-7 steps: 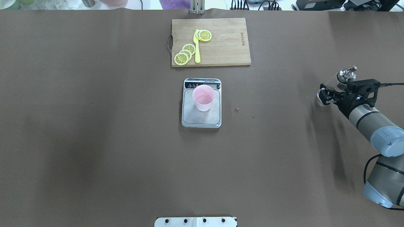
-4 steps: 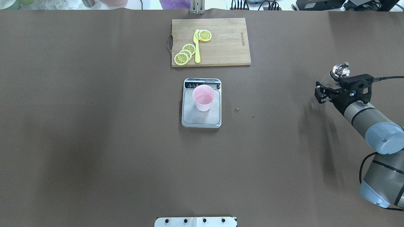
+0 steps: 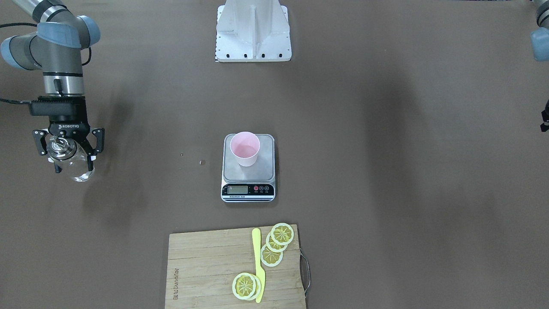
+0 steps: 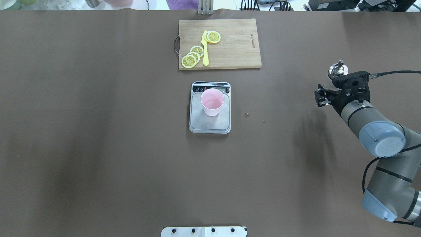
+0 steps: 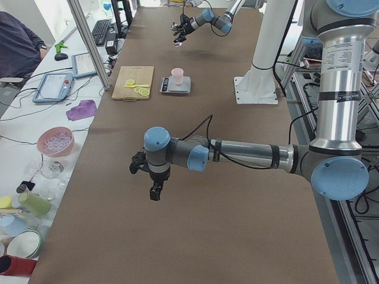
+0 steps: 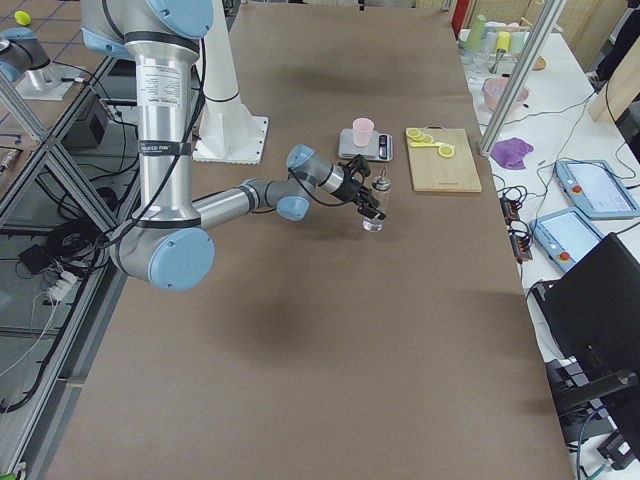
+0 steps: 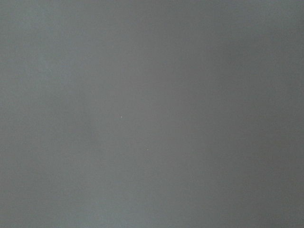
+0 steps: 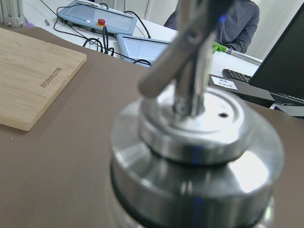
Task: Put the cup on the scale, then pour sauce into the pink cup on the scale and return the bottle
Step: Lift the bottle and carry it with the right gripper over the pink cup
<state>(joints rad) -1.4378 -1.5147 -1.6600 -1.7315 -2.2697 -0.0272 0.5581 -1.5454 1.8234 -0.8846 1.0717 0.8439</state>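
The pale pink cup (image 4: 212, 101) stands upright on the steel scale (image 4: 210, 124) at the table's middle; both also show in the front view, cup (image 3: 245, 148) and scale (image 3: 248, 189). My right gripper (image 3: 73, 165) is shut on the clear glass bottle (image 3: 79, 171), which hangs about upright far to the right, its metal spout cap (image 4: 337, 70) on top. The cap fills the right wrist view (image 8: 194, 142). The bottle's base is clear of the table. My left gripper (image 5: 153, 184) hovers over bare table; I cannot tell if it is open or shut.
A wooden cutting board (image 4: 235, 49) with lemon slices (image 4: 193, 56) and a yellow knife (image 4: 205, 49) lies behind the scale. Two small specks (image 4: 247, 114) lie right of the scale. The white robot base plate (image 4: 204, 231) is at the near edge.
My right gripper has carried the bottle mostly leftward and up, and the bottle has tipped only slightly. Cup and scale are unchanged.
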